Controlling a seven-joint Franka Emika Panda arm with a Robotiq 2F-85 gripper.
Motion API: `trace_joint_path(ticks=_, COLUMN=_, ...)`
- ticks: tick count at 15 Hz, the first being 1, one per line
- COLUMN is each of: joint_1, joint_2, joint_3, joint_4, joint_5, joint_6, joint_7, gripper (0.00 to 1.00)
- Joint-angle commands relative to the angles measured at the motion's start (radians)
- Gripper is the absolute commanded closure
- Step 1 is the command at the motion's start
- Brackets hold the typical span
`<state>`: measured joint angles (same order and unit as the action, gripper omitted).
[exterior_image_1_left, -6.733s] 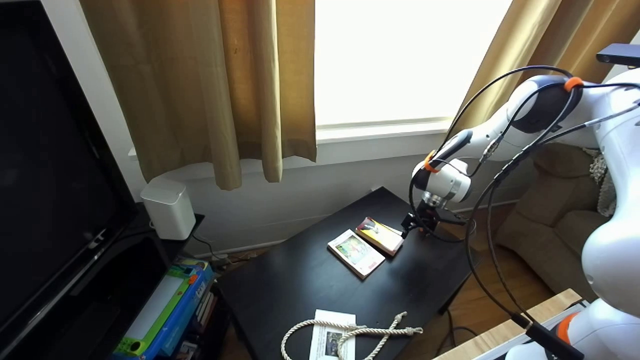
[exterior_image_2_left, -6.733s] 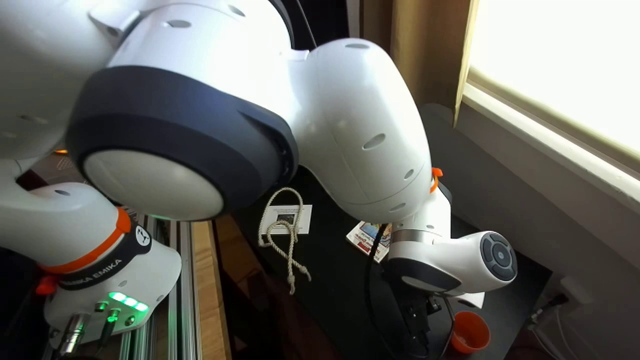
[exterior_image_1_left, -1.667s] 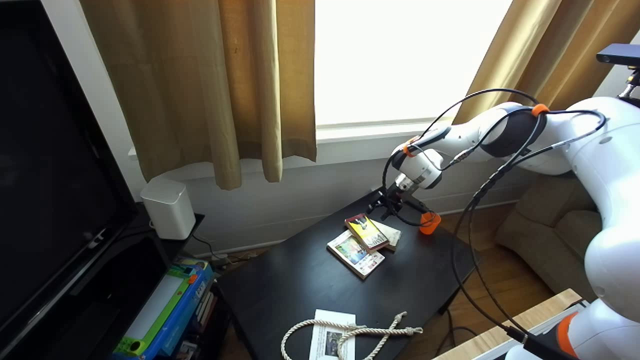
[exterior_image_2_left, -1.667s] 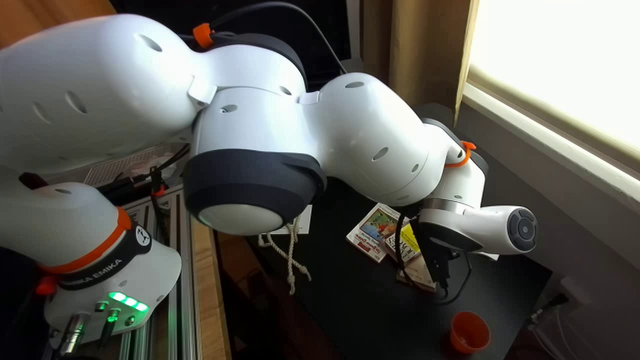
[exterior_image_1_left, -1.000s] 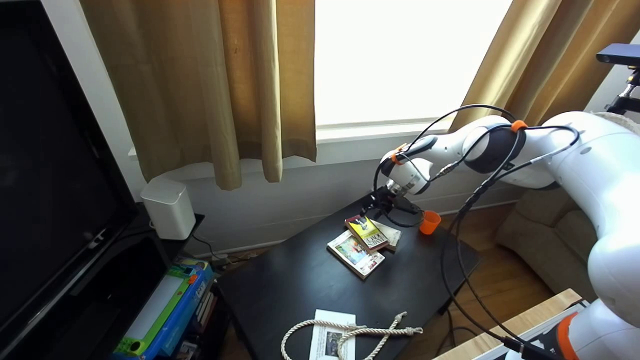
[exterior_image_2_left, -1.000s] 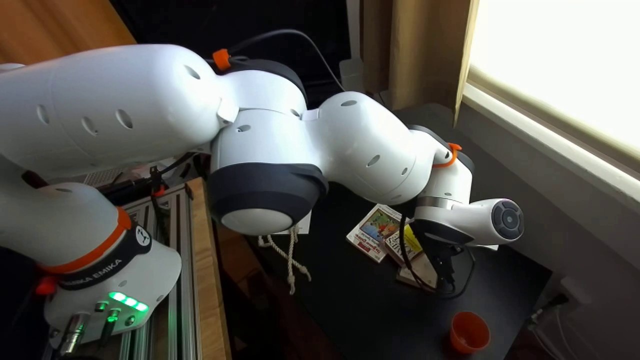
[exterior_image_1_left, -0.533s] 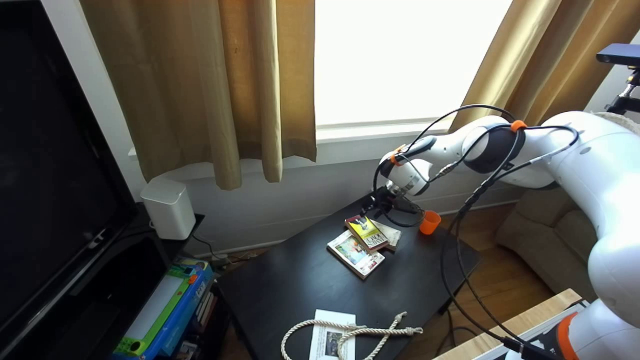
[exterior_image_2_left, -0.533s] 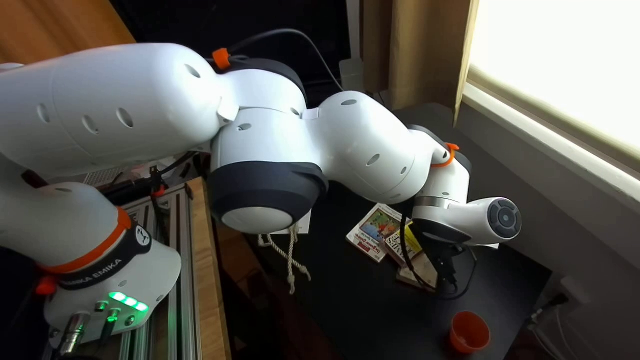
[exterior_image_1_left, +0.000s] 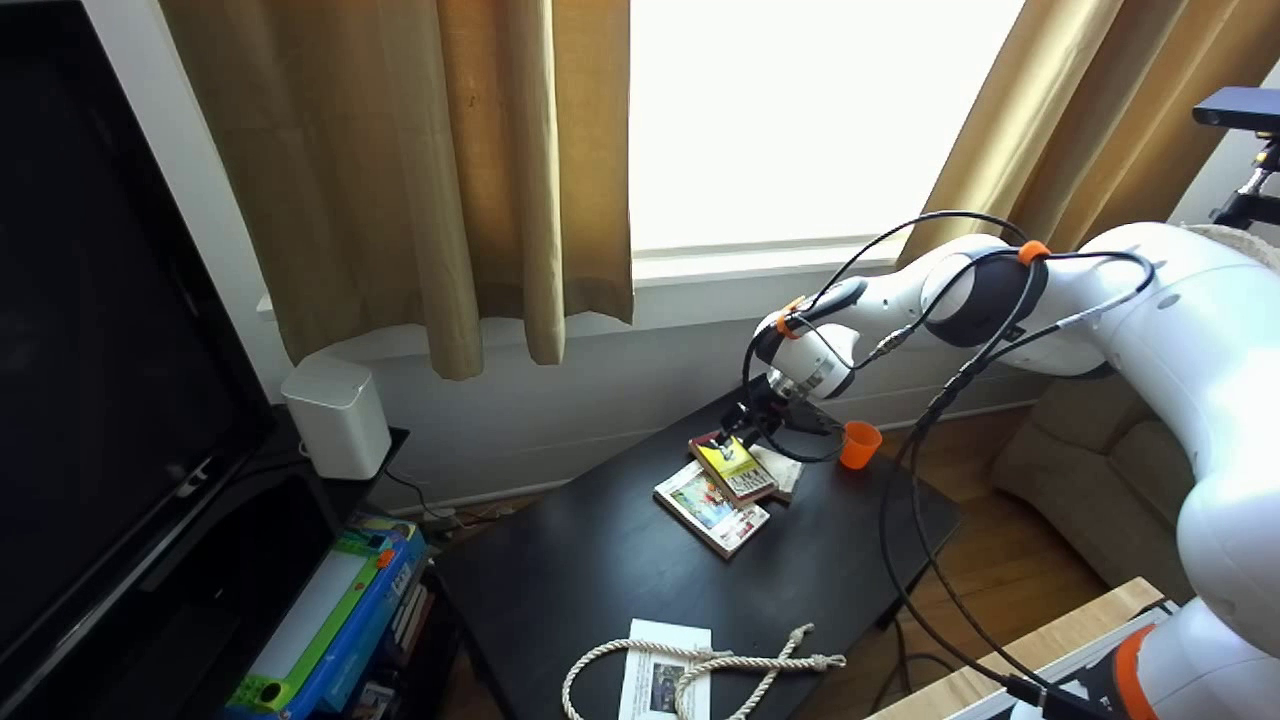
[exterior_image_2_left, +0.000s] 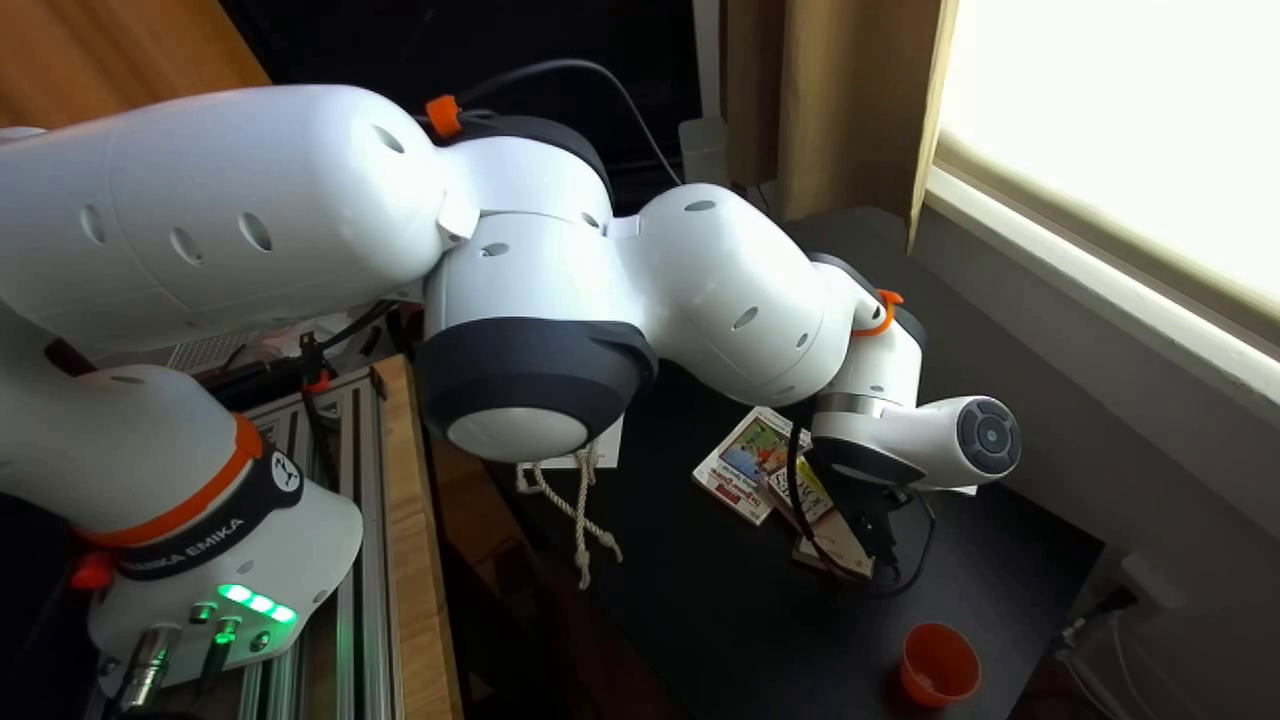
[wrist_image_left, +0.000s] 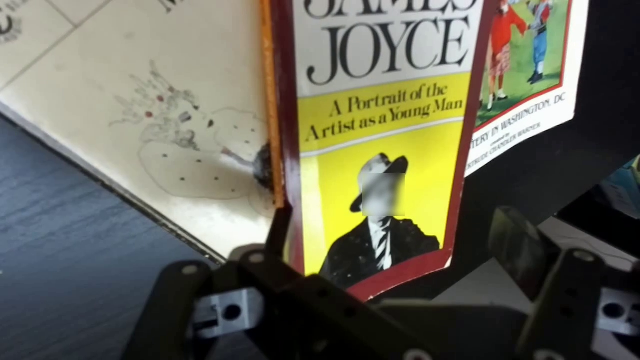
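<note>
Tool (wrist_image_left: 395, 227) stands spread about the lower end of the James Joyce paperback (wrist_image_left: 385, 115). Apparently lining up a grip; next move likely calls for centring, then closing.

Yellow-and-maroon James Joyce paperback (wrist_image_left: 385, 130), cover up. Along its spine: cream book (wrist_image_left: 165, 120) with line drawing. Past its opposite edge: white-bordered picture-cover book (wrist_image_left: 530, 90). At its foot: black metal two-finger gripper (wrist_image_left: 395, 225), fingers parted, one by the spine; contact I can't judge.
</note>
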<state>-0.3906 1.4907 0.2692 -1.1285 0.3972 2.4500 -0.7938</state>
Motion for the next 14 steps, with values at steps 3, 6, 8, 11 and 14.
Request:
trace_joint_path(ticks=3, joint_1=0.009, joint_2=0.0, joint_3=-0.008, joint_4=-0.028, joint_5=-0.017, joint_6=0.011, joint_7=-0.029, gripper=0.0)
trace_joint_path(ticks=6, joint_1=0.015, joint_2=-0.001, joint_3=-0.01, joint_4=-0.037, joint_5=-0.02, joint_6=-0.003, joint_7=-0.036, gripper=0.0)
trace_joint_path(ticks=8, joint_1=0.023, joint_2=-0.001, joint_3=-0.011, joint_4=-0.05, joint_5=-0.025, joint_6=-0.004, joint_7=-0.044, gripper=0.0)
trace_joint_path(ticks=11, joint_1=0.033, joint_2=-0.001, joint_3=-0.012, joint_4=-0.064, joint_5=-0.034, joint_6=-0.006, joint_7=-0.049, gripper=0.0)
trace_joint_path(ticks=14, joint_1=0.045, joint_2=-0.001, joint_3=-0.018, joint_4=-0.073, joint_5=-0.051, joint_6=-0.003, joint_7=-0.046, gripper=0.0)
